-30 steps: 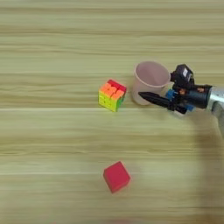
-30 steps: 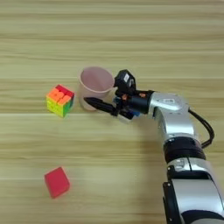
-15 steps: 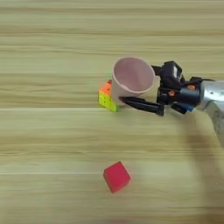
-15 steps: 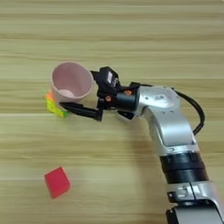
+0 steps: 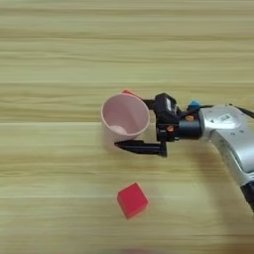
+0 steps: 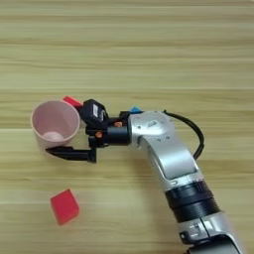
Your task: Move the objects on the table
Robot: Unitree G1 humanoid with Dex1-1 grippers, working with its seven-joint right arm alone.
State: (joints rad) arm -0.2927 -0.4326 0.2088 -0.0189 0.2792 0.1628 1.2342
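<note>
Pink plastic, the cup [image 5: 125,119] is what your right gripper [image 5: 141,134] has clamped around its body from the right side, one black finger [image 5: 140,147] lying along the outside wall and the other hidden behind the cup; the cup looks tilted with its mouth toward the camera, and I cannot tell whether its base touches the table [image 5: 59,49] or rides just above it. A sliver of red and orange [image 6: 72,101] peeks out behind the cup's far rim, too covered to name with certainty, and a small blue patch [image 6: 135,110] shows just behind the wrist. The red cube [image 5: 132,200] sits well apart, nearer you and slightly right of the cup's centre. Judging from this, you are mid-carry, so keep the grip firm and the cup level: a loose hold on a light cup lets it swing. Watch the hidden object behind the rim; the cup can nudge it if you travel low. Pick a bare stretch of wood, lower until the base sits flat, then release.
</note>
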